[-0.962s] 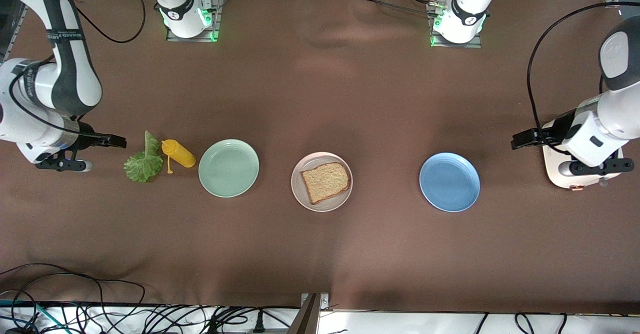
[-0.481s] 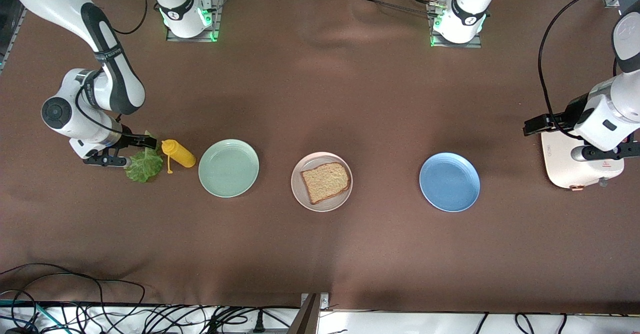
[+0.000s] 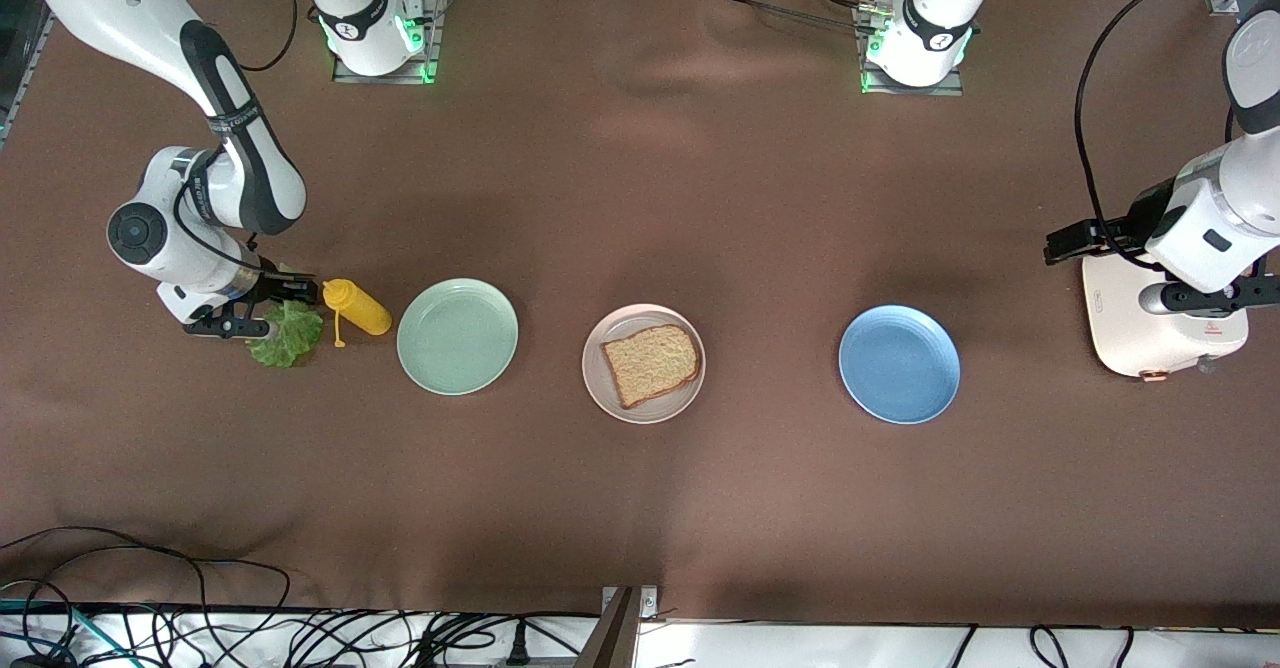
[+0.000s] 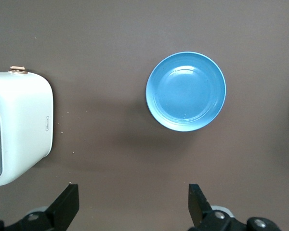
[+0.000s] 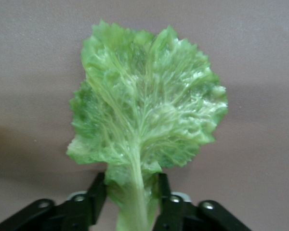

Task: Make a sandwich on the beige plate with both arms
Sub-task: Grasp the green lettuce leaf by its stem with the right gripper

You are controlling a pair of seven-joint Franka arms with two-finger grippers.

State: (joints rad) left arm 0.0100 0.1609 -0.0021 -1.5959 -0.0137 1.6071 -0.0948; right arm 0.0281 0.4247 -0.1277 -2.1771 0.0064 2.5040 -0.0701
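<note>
- Since the earlier frames, the right gripper (image 3: 285,293) has been swinging in from its end of the table and is now sitting low over the lettuce leaf (image 3: 288,333), jaws narrowing on either side of its pale stem (image 5: 135,202).
- Just past the jaw tips, the yellow squeeze bottle (image 3: 358,309) is lying close; a straight lift should avoid nudging it.
- Gripping the stem rather than the frill is looking sound, provided both pads are seating before lifting.
- Well away from either gripper, the beige plate (image 3: 600,388) is carrying one bread slice (image 3: 650,363), awaiting the leaf.
- Waiting over the white appliance (image 3: 1120,343), the left gripper (image 3: 1062,245) is holding its jaws wide and empty.
</note>
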